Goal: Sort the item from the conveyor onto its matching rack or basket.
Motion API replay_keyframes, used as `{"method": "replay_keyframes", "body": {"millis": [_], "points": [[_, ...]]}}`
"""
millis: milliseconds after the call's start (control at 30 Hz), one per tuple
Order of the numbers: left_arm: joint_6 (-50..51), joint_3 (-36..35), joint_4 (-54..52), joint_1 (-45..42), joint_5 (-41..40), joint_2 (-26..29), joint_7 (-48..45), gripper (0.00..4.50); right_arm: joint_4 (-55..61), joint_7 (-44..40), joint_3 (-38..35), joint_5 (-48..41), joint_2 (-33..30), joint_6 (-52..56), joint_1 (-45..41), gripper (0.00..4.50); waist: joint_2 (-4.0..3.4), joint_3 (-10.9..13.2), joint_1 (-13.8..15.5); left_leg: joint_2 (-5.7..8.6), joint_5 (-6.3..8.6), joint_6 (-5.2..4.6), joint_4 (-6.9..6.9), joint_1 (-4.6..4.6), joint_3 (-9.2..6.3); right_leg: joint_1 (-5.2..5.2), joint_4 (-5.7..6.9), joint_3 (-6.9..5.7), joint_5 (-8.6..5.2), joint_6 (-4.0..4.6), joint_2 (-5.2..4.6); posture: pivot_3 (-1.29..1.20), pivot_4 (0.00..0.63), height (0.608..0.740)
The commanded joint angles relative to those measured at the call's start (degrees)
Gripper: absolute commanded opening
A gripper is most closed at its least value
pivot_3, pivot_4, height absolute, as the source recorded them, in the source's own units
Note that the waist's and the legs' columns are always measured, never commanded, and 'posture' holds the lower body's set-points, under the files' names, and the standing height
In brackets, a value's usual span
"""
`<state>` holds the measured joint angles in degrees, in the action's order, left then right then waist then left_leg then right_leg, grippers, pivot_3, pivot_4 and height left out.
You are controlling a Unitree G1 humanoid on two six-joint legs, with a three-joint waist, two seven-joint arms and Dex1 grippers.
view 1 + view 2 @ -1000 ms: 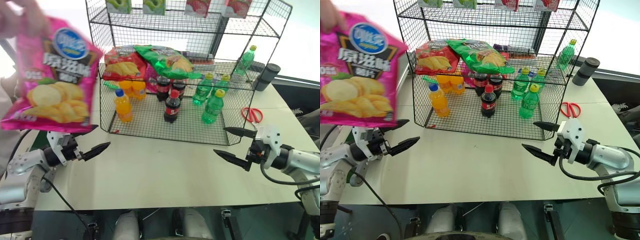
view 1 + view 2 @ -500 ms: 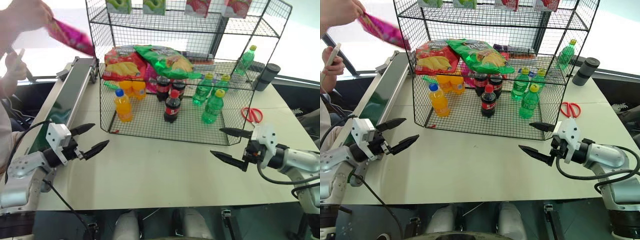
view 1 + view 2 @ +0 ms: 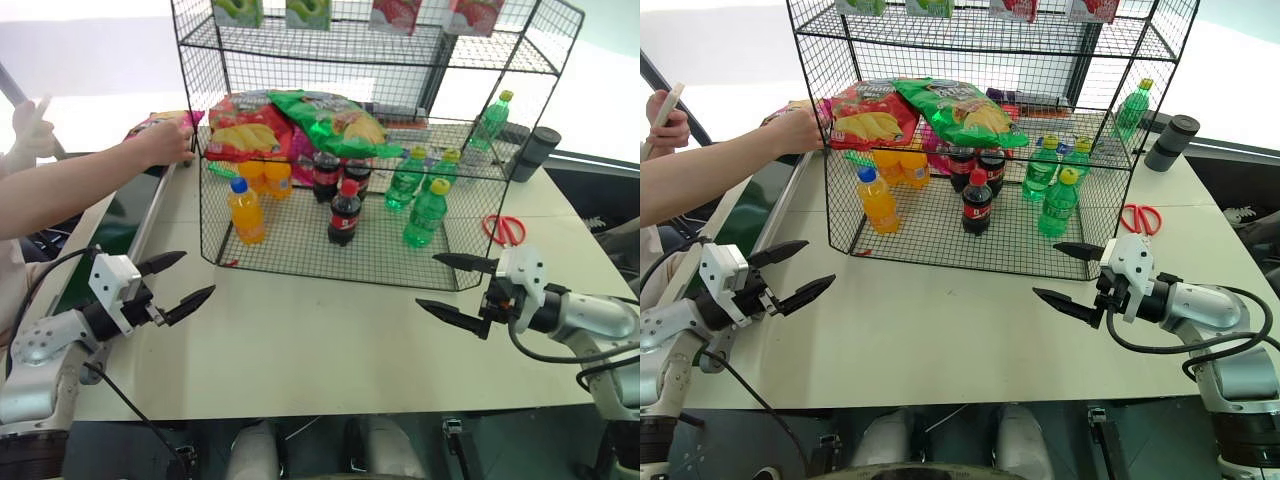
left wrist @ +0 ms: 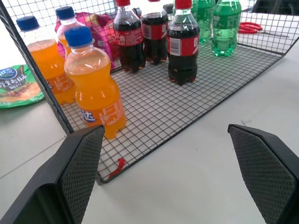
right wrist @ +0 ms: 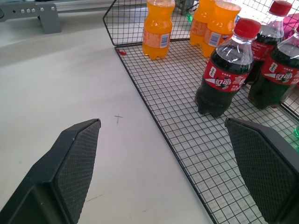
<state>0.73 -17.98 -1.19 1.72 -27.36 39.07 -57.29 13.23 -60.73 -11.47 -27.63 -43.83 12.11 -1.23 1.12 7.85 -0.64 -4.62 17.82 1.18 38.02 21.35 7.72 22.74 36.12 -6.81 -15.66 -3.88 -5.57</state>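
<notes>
One magenta-pink snack bag (image 3: 160,123) lies at the upper left of the left eye view, at the far end of the dark green conveyor (image 3: 112,222), with a person's hand (image 3: 168,141) resting on it and a bare forearm reaching in from the left edge. Just right of the bag stands the black wire rack (image 3: 372,140), which takes up the upper middle of the frame. On the rack's middle tier lie a red chip bag (image 3: 240,128) and a green chip bag (image 3: 335,120); on its bottom tier stand orange soda bottles (image 3: 246,211), cola bottles (image 3: 345,212) and green soda bottles (image 3: 425,214). Red scissors (image 3: 505,230) lie on the white table (image 3: 330,340) right of the rack, and a dark cylinder (image 3: 535,152) stands behind them. Left gripper (image 3: 186,281) hovers at the lower left beside the belt, jaws spread wide and empty. Right gripper (image 3: 460,287) hangs at the lower right near the rack's front corner, jaws likewise spread with nothing between them.
</notes>
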Motion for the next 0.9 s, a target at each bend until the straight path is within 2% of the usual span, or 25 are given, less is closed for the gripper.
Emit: {"method": "replay_keyframes", "body": {"millis": [33,333,600,767,900], "points": [[-1.5,-2.3,-0.2,0.3,-0.1,0.8,-0.1,4.50,0.2,-0.1,0.1,-0.1,0.3,-1.0,-1.4,4.45,0.00,0.0,0.0,0.00,0.00,0.00,0.00,0.00,0.00,0.00,0.00,0.00,0.00,0.00,0.00,0.00,0.150,0.726],[-5.5,-7.5,-2.0,5.7,2.1,1.1,2.8,4.50,-1.1,0.2,6.1,0.5,4.8,-0.9,-6.5,4.45,-0.01,0.0,-0.2,-0.09,0.00,0.00,0.00,0.00,0.01,0.02,0.01,0.00,0.00,0.01,-0.01,0.00,0.150,0.726],[-20.1,-14.6,1.1,11.5,13.7,2.1,10.7,4.50,-5.2,-2.4,12.1,-1.5,9.8,1.8,-14.2,4.45,-0.01,0.0,-0.2,-0.12,0.01,-0.01,0.00,0.01,0.01,0.04,0.00,-0.02,0.00,0.03,-0.03,0.00,0.150,0.726],[-29.0,-19.8,4.7,16.8,24.7,3.2,19.1,4.50,-5.8,-2.7,16.5,-1.2,14.2,2.9,-18.1,4.45,0.01,0.0,-0.4,-0.14,0.01,-0.02,-0.01,0.01,0.03,0.09,0.01,-0.03,0.00,0.03,-0.04,0.00,0.150,0.726],[-34.5,-22.6,7.8,19.7,30.2,4.1,25.0,4.50,-4.8,-4.0,18.6,-2.0,15.9,4.9,-19.2,4.45,-0.02,0.0,-0.2,-0.17,0.01,-0.02,-0.02,0.05,0.07,0.26,0.03,-0.04,0.01,0.03,-0.05,0.00,0.150,0.726]]}}
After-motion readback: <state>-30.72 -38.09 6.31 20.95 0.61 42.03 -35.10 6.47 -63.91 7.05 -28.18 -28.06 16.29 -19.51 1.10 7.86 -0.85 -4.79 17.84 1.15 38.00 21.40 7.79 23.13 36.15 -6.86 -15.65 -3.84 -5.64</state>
